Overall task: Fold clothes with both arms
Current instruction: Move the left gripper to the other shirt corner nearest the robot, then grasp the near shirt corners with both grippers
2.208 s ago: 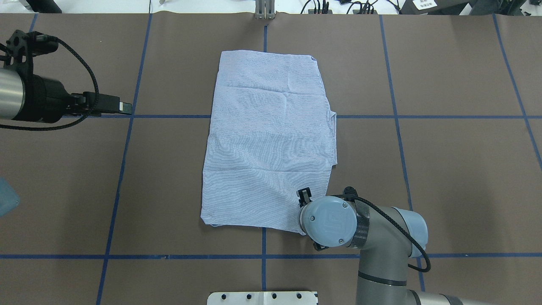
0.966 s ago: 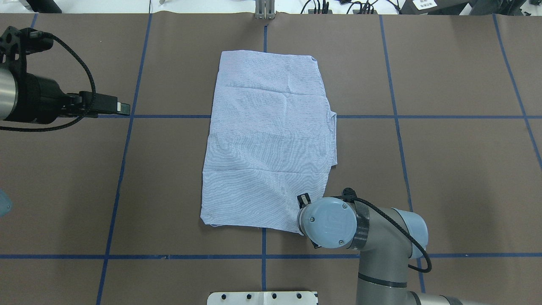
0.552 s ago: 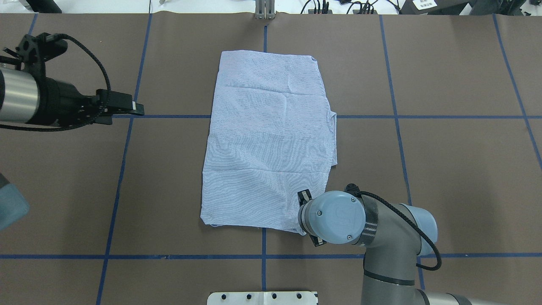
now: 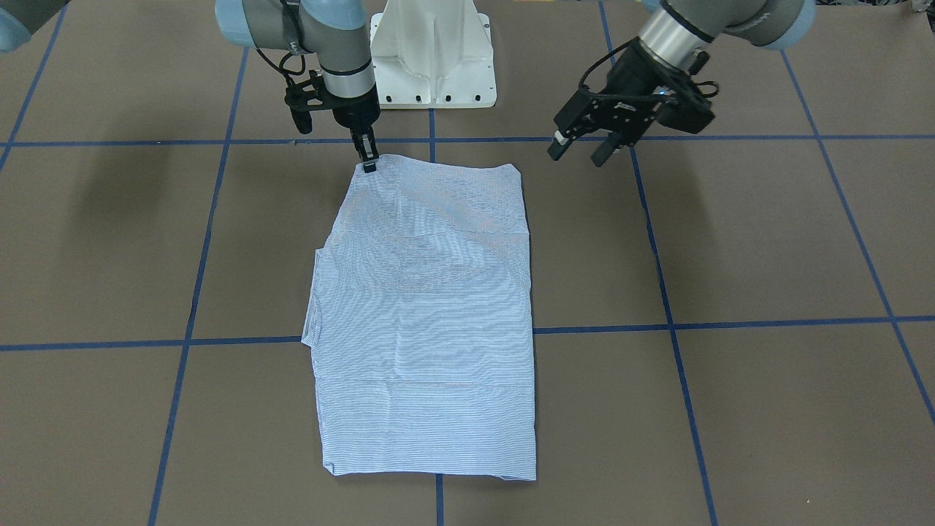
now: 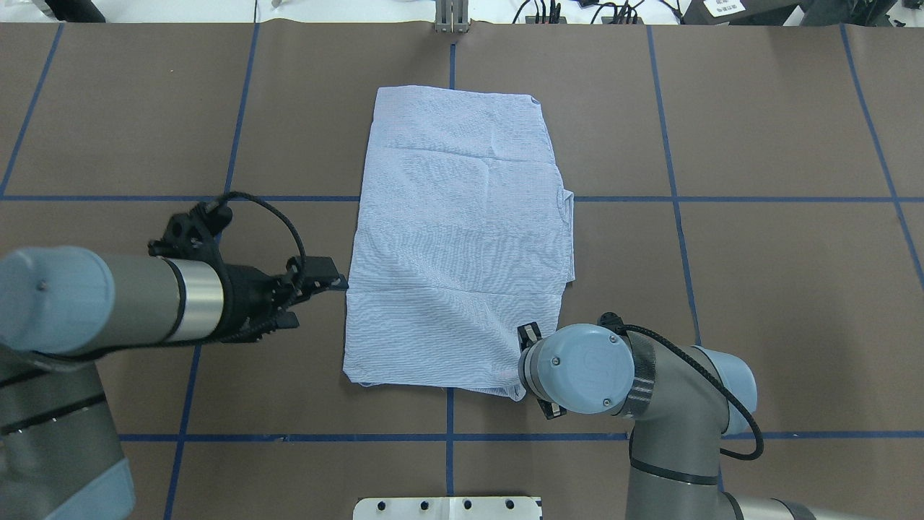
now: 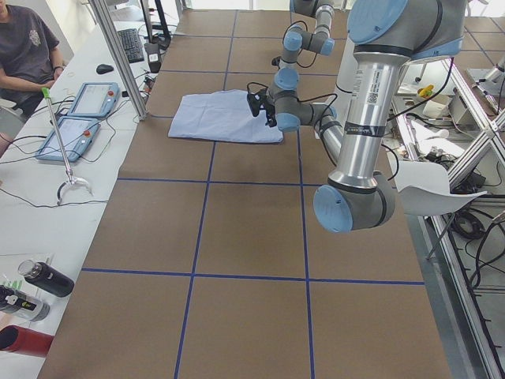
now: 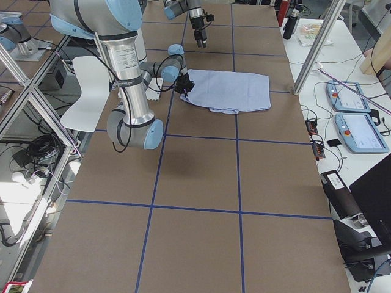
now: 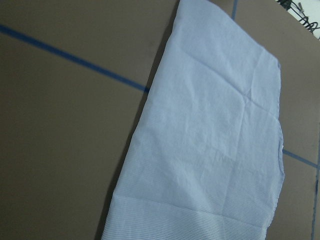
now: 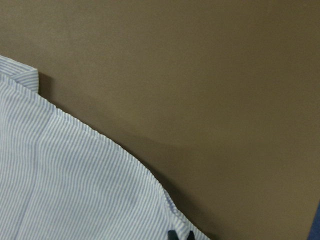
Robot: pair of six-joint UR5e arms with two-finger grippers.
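Flat on the table (image 5: 758, 303), the shirt (image 5: 455, 238) is lying folded into a long rectangle. In the overhead view its length is running from 12 o'clock, away from my base (image 5: 447, 508), to 6 o'clock, close to it. Faint creases are crossing the cloth, and a small step of fabric is jutting out on the 3 o'clock edge. Blue tape (image 5: 722, 198) is dividing the brown top into squares, and the shirt is lying over the spot where two of those lines meet.

At the shirt's 5 o'clock corner my right gripper (image 4: 368, 162) is pointing down, its jaws pressing together on the hem. That wrist's camera is showing two dark fingertips (image 9: 173, 234) side by side at the striped edge. From overhead, my own wrist is hiding most of that gripper.

My left gripper (image 4: 579, 153) is hovering above the table off the shirt's 8 o'clock side in the overhead view. It is touching nothing, and its jaws are standing apart with only air between them. Its wrist camera is looking down on the cloth, which is running slantwise across the picture with brown table beside it.

Beyond the 12 o'clock edge, a person (image 6: 24, 47) is sitting at a white bench with a pendant (image 6: 96, 98) lying on it.
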